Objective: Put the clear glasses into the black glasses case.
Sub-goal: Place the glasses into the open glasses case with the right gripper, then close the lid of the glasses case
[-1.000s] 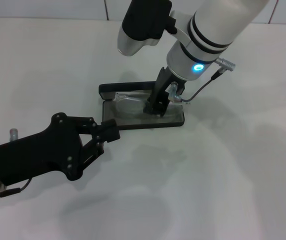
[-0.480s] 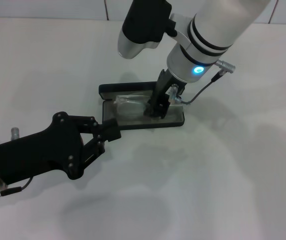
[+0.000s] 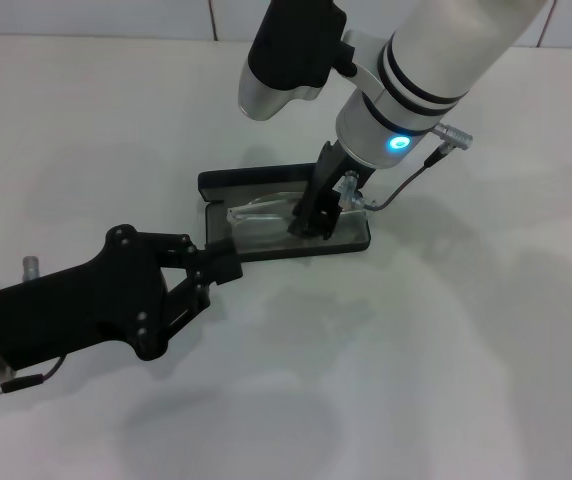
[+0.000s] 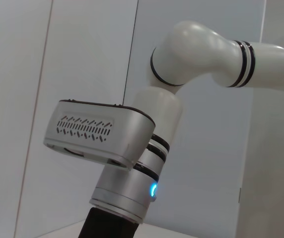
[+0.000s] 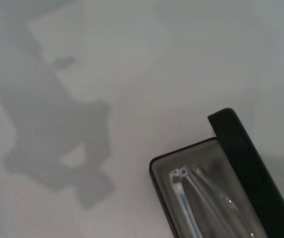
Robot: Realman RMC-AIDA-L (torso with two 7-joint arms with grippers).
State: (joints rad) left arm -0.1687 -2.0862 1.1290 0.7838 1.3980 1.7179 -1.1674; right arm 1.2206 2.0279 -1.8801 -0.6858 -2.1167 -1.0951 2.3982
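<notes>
While the black glasses case [image 3: 286, 220] lies open on the white bench [image 3: 446, 350], just above centre in your head view, you will find the clear glasses [image 3: 266, 212] lying inside its tray, lens and temple arms within the rim.

Item, right gripper [image 3: 311, 222]: reaches down from between 1 and 2 o'clock into the right half of the tray, black fingers drawn narrow around the right end of the glasses; whether they actually pinch the frame you cannot tell. A blue light glows on the wrist above it.

Item, left gripper [image 3: 228, 262]: at 8 o'clock from the case, jaws closed, held well above the bench, tips only appearing to meet the case's near left corner.

Item, right wrist view: one corner of the case [image 5: 221, 183], its raised lid edge beside the grey-lined tray, with the glasses [image 5: 201, 198] resting in it.

Item, left wrist view: shows you only the right arm against a wall.
</notes>
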